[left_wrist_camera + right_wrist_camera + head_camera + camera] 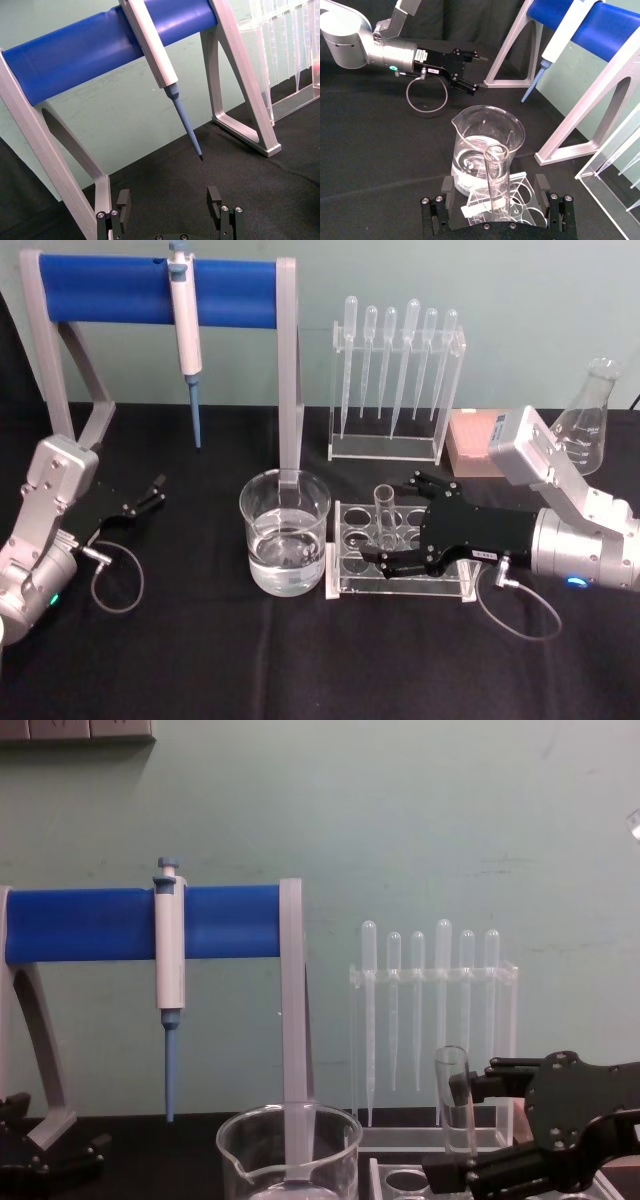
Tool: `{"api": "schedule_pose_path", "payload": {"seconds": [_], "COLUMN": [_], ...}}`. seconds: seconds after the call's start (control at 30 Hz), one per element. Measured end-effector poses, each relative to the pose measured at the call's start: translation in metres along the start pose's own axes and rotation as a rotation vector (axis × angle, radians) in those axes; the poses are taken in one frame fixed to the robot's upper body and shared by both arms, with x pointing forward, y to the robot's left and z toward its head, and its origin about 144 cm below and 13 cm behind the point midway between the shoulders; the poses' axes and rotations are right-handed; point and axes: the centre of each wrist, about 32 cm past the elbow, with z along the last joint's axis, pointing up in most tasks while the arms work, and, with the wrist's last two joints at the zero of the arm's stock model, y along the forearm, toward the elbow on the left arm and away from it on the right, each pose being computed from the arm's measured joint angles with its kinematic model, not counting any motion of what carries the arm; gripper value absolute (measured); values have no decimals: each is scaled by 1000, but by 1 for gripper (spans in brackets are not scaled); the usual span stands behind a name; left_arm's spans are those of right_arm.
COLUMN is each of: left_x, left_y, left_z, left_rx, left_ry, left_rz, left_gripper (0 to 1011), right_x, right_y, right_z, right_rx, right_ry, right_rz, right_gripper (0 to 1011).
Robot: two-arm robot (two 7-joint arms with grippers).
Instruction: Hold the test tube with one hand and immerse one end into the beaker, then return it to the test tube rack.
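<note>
right pincer (390, 520) straddling test tube (384, 508), jaws gaping, tube standing in rack (400, 586) at centre | left pincer (150, 492) resting lower left, jaws apart | risk: off-centre closing likely tilting tube, jamming it in rack beside beaker (254, 530)

Clear test tube (384, 512), clear beaker (256, 528), blue stand bar (120, 295), black table cover (250, 665)

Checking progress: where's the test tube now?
Head view, right of centre: the test tube stands upright in the rack, right of the beaker, between the right gripper's open fingers.
</note>
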Motion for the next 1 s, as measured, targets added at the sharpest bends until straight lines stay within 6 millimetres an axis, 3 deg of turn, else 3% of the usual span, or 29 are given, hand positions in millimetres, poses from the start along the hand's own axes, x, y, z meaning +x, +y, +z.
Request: {"api": "schedule_pose_path", "payload": {"seconds": [0.3, 0.83, 0.9, 1.0], "left_x": [0, 0, 0, 0], "left_y": [0, 0, 0, 0], "left_z": [0, 0, 0, 0], "left_rx": [0, 0, 0, 0], "left_ry": [0, 0, 0, 0], "left_rz": [0, 0, 0, 0], "left_gripper": [1000, 1000, 1000, 1000], "right_x": [0, 0, 0, 0], "right_y": [-1, -1, -1, -2], "right_z": [0, 1, 1, 1], "right_rx": [2, 4, 4, 4], "right_ry": [-3, -4, -4, -5], "right_rz": [0, 0, 0, 0], "right_gripper": [965, 503, 393, 314]}}
